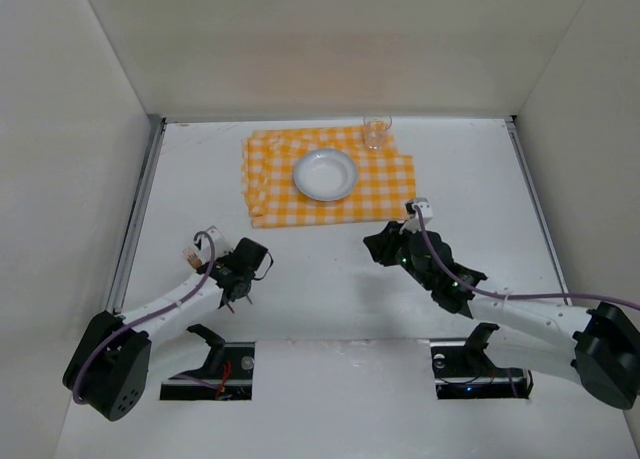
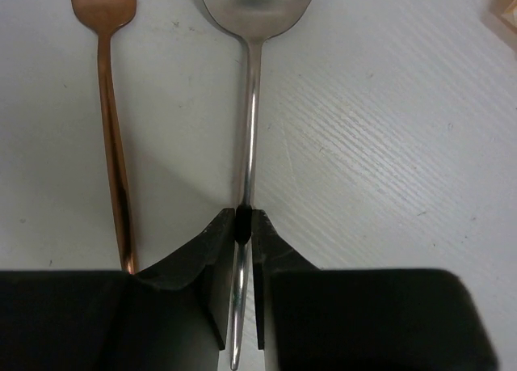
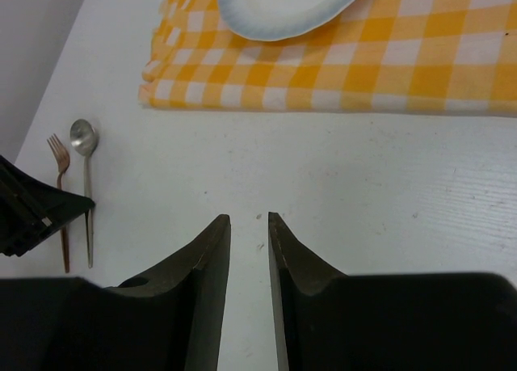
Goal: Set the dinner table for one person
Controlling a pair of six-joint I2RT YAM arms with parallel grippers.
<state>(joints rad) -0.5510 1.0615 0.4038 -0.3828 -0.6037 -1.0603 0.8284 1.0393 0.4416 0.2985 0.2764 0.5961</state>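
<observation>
The white dinner table [image 1: 300,309] holds an orange-and-white checked cloth [image 1: 385,194] with a white plate [image 1: 325,174] on it and a clear glass [image 1: 376,132] at its far edge. My left gripper [image 2: 244,221] is shut on the handle of a silver spoon [image 2: 250,104] that lies on the table, bowl pointing away. A copper fork [image 2: 109,104] lies just left of it, parallel. In the top view the left gripper [image 1: 236,291] is low at the near left. My right gripper [image 3: 250,217] is open by a narrow gap and empty, over bare table near the cloth's near edge [image 3: 404,64].
Metal rails run along the table's left [image 1: 140,209] and right [image 1: 535,209] edges, with white walls around. The right wrist view shows the spoon [image 3: 85,157], the fork [image 3: 58,157] and the plate [image 3: 287,7]. Two black arm bases sit at the near edge.
</observation>
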